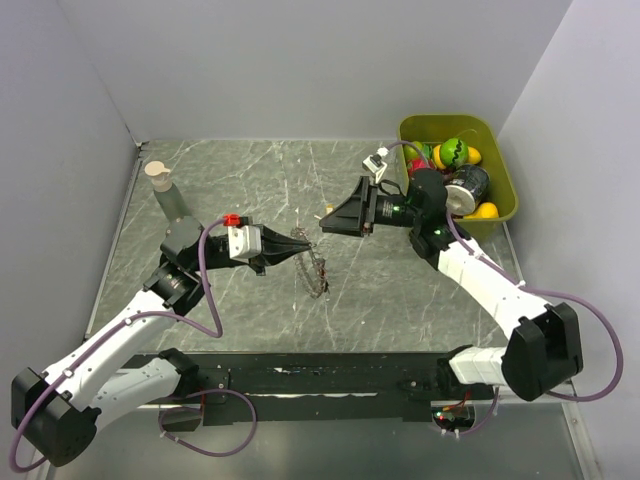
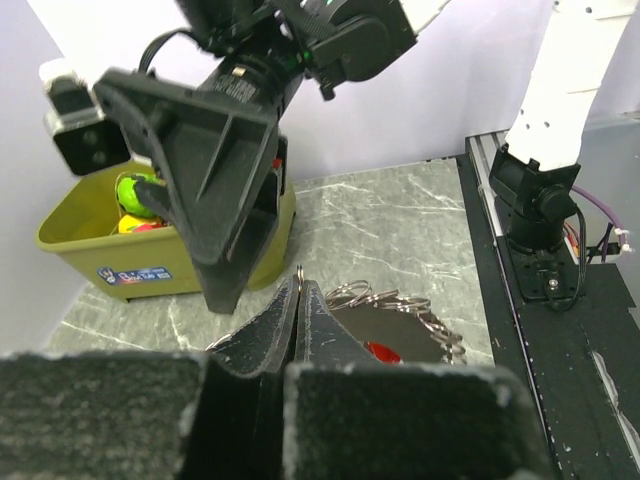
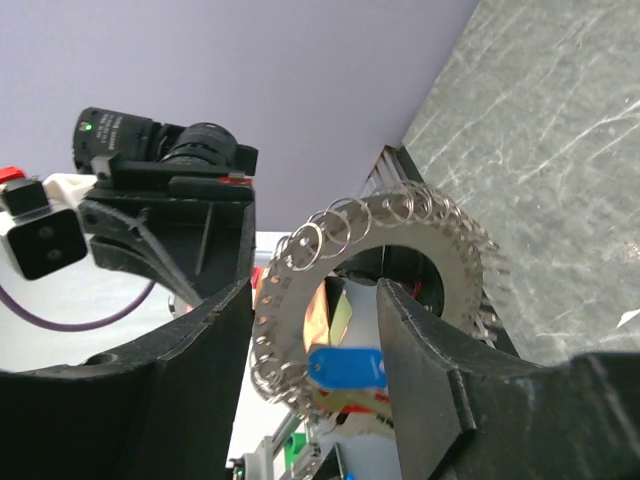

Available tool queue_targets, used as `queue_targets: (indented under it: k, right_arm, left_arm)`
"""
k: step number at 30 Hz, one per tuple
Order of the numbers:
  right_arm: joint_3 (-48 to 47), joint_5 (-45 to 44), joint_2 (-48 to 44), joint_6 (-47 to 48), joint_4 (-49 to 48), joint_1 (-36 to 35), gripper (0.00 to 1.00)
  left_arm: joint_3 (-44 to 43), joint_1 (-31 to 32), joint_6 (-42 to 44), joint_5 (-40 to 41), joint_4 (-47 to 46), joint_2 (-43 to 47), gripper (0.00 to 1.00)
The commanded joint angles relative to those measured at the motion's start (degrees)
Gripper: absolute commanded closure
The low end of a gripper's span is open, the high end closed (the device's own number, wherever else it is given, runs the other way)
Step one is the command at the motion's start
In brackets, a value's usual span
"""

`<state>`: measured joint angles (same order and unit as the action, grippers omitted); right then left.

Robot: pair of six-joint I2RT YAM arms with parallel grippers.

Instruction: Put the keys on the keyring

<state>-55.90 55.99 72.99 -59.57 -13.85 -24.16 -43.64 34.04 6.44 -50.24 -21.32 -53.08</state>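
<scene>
Left arm stretched high toward centre, left gripper (image 1: pixel 300 243) clenched on the rim of the keyring (image 1: pixel 318 270), which stands on edge over the marbled table (image 1: pixel 220 170). Right gripper (image 1: pixel 325 222) opposite, jaws apart, facing the thin flat steel ring with its wire-loop fringe. Blue plastic-headed key (image 3: pixel 345 365) between.

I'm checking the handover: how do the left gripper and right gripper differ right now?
The left gripper is shut, pinching the keyring by its edge; the right gripper stands open. The left gripper points rightward, the right gripper leftward. Both are black, with their fingertips close to the keyring.
</scene>
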Motion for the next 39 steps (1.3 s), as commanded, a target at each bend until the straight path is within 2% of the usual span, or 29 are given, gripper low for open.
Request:
queue_targets:
  k: [1, 7, 16, 19, 20, 22, 31, 36, 39]
  right_arm:
    - [-4.0, 1.9, 2.0, -0.2, -0.2, -1.5, 0.42]
    - [-5.5, 2.9, 4.5, -1.1, -1.4, -3.4, 0.44]
    - [-4.0, 4.6, 6.3, -7.0, -10.1, -3.9, 0.62]
    - [-3.5, 5.1, 6.7, -9.0, -13.5, -4.0, 0.77]
    - [-3.4, 5.3, 6.6, -9.4, -14.7, -4.0, 0.88]
    - [-2.7, 5.4, 6.5, -9.9, -15.9, -4.0, 1.00]
    - [-1.1, 3.9, 4.1, -6.9, -19.2, -3.7, 1.00]
    - [-1.1, 3.6, 3.5, -3.5, -17.1, -3.5, 1.00]
    - [-1.3, 2.6, 2.8, 2.3, -10.6, -3.3, 1.00]
  left_arm:
    - [-3.6, -0.1, 1.2, -1.5, -2.4, 1.0, 0.99]
    - [-3.7, -0.1, 0.9, -2.5, -2.7, 0.5, 0.99]
    - [-4.0, -0.1, 0.8, -3.4, -2.2, 0.1, 0.99]
    - [-4.0, -0.1, 0.9, -3.3, -1.8, 0.2, 0.99]
    - [-4.0, -0.1, 1.2, -3.2, -1.5, 0.3, 0.99]
    - [-4.0, -0.1, 1.6, -3.0, -0.3, 0.5, 0.99]
    - [-3.3, -0.1, 4.5, -1.9, 5.9, 2.8, 0.99]
    - [-3.3, -0.4, 6.9, -2.1, 9.6, 4.6, 0.99]
    - [-3.0, -0.5, 9.2, -2.8, 12.1, 5.0, 0.99]
